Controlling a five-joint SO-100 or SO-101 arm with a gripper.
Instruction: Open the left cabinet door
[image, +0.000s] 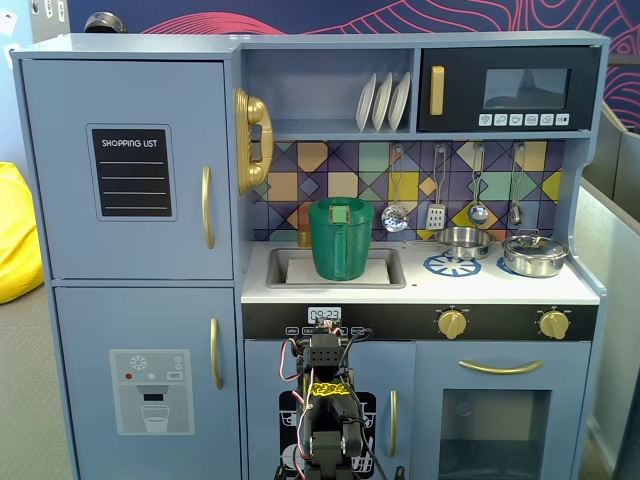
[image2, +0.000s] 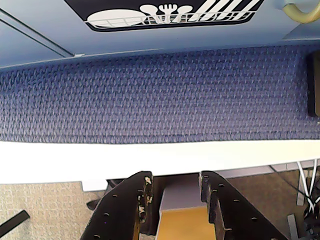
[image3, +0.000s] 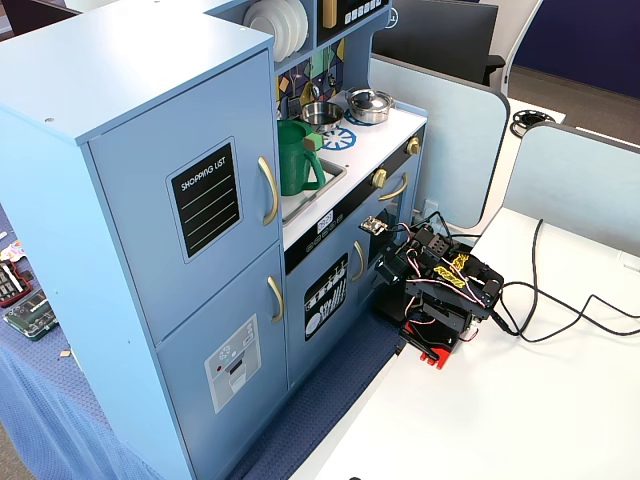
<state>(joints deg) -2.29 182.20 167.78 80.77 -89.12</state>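
The left cabinet door (image: 128, 168) sits flush in the tall fridge column at the upper left of a fixed view, its black shopping-list panel facing out and its curved gold handle (image: 207, 207) running down the right edge. In the other fixed view the same door (image3: 190, 210) reads closed too, high on the near-left side of the toy kitchen.

The arm (image3: 440, 290) is folded low on the white table (image3: 520, 400), right of the kitchen and well below that door. The claw (image2: 172, 187) shows in the wrist view from the bottom edge, its two black fingers (image2: 137, 200) spread apart with nothing between them. It points down at blue carpet (image2: 160, 95) and the table's white edge, with the small dish-rack door (image2: 165, 12) at the far top of that view.

So the claw is well apart from the handle, down and to the right of it, touching nothing.
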